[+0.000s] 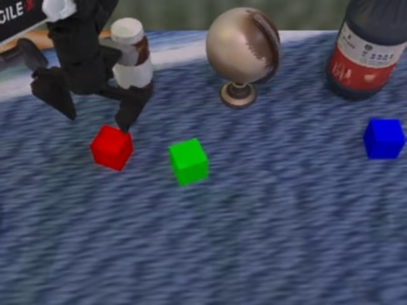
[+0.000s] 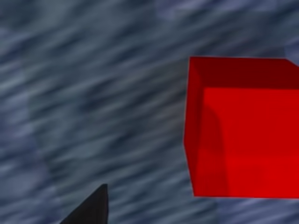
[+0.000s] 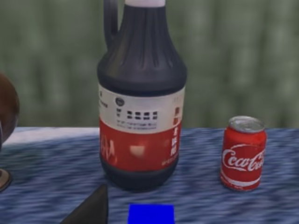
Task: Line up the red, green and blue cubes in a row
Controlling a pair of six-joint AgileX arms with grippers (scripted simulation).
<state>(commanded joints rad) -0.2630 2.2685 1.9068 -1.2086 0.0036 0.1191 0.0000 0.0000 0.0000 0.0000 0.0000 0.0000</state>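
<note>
Black jaws of my left gripper (image 1: 95, 115) stand apart just above the red cube (image 1: 112, 147), gripping nothing. Green cube (image 1: 188, 161) sits near it; blue cube (image 1: 384, 138) is well apart at the surface's right, still to join. Right gripper unseen in top view.

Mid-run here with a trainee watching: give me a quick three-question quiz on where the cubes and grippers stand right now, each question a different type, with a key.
1. True or false: the left gripper is clamped on the red cube.
2. Which cube sits farthest toward the table's right side? A red, B green cube, C blue cube.
3. Fill in: in the right wrist view, a red ___ stands beside the dark bottle.

Key
1. False: its fingers are spread, just behind the cube.
2. C: it lies near the dark bottle, apart from the other two.
3. Can: the cola can.
</note>
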